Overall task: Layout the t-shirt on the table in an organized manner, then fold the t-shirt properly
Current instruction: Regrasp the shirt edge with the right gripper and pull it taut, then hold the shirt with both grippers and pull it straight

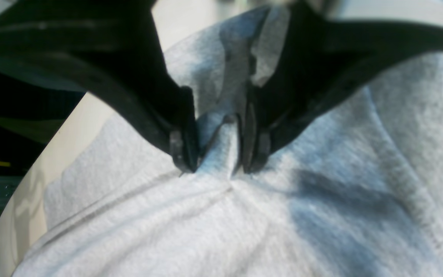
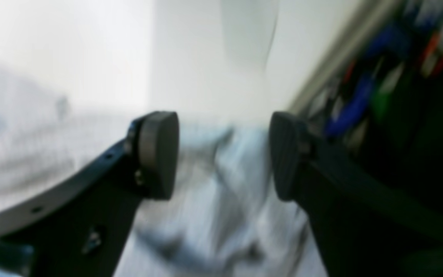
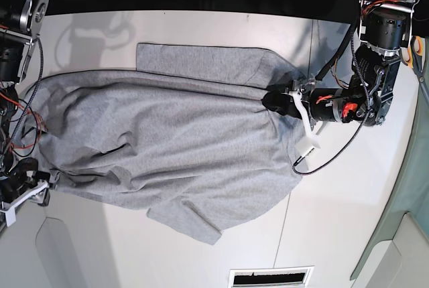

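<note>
White laminate makes up the table (image 3: 201, 254), the widest thing in the base view, crossed by a thin dark seam near the shirt's right edge. On it lies the t-shirt (image 3: 161, 140), heather-grey cotton spread lengthwise across the table's middle, one sleeve pointing to the far edge and the other to the near edge, with creases running through its body. At the shirt's right edge the left gripper (image 1: 215, 152) has a raised fold of the grey fabric between its dark fingers (image 1: 183, 150), which are still part open. At the shirt's left edge the right gripper (image 2: 223, 154) hangs above blurred grey fabric, its two pads (image 2: 158, 154) spread apart with nothing between them.
</note>
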`<state>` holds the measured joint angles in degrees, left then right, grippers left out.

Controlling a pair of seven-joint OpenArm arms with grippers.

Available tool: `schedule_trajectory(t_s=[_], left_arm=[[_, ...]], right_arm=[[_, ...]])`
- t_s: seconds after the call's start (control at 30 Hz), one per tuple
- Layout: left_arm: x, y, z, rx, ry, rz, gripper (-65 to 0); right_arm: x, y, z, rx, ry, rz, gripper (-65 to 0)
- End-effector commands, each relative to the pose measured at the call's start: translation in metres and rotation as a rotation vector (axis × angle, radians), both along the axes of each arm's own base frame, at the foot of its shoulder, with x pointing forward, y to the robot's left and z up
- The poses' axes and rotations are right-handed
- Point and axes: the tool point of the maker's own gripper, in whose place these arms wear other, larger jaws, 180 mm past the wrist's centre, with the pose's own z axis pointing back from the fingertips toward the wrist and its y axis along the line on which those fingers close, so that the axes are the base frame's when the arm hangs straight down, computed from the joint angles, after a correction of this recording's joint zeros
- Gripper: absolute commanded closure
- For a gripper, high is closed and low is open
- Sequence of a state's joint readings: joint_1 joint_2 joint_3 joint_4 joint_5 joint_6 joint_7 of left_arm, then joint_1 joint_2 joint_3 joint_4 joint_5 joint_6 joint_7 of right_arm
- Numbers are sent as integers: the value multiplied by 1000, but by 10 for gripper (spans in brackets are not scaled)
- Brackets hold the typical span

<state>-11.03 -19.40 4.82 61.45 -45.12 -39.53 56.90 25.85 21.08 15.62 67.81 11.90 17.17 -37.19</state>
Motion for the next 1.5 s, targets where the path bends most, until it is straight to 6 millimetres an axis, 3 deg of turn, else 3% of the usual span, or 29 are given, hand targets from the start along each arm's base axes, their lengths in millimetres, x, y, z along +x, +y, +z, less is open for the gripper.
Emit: schedule_trajectory(t_s=[0.0,0.1,0.2,0.43,0.57,0.67,0.83,0.93,1.27,1.37,1.47], left_arm=[[13,7,10,9,-46,1,-241],[17,11,14,-1,-64,19,-241],[21,21,22,-27,-81,50,-241],[22,58,35,-21,-80,89,-241],[17,66,36,-16,-59,90,-241],[20,77,39,-13,-88,122,-241],[20,94,39,2,-110,181,-241],[15,100,32,36,-104,182,-241],[-13,74,4,22,-34,157,-241],[-15,65,-1,22,-25,144,-230],[-15,60,-2,16,-24,142,-169]], right_arm=[[4,-8,15,0,-31,-20,-371],[-24,-10,-15,38,46,-40,-369],[-56,-28,-32,60,62,-127,-369],[-123,-79,-37,135,16,-342,-369],[-146,-102,-44,128,-9,-421,-369],[-157,-106,-62,133,19,-441,-369],[-162,-109,-87,188,-6,-491,-369],[-157,-101,-93,232,-33,-459,-369],[-124,-71,-102,290,-31,-371,-368],[-114,-64,-99,295,-37,-353,-276],[-109,-61,-97,302,-45,-348,-203]])
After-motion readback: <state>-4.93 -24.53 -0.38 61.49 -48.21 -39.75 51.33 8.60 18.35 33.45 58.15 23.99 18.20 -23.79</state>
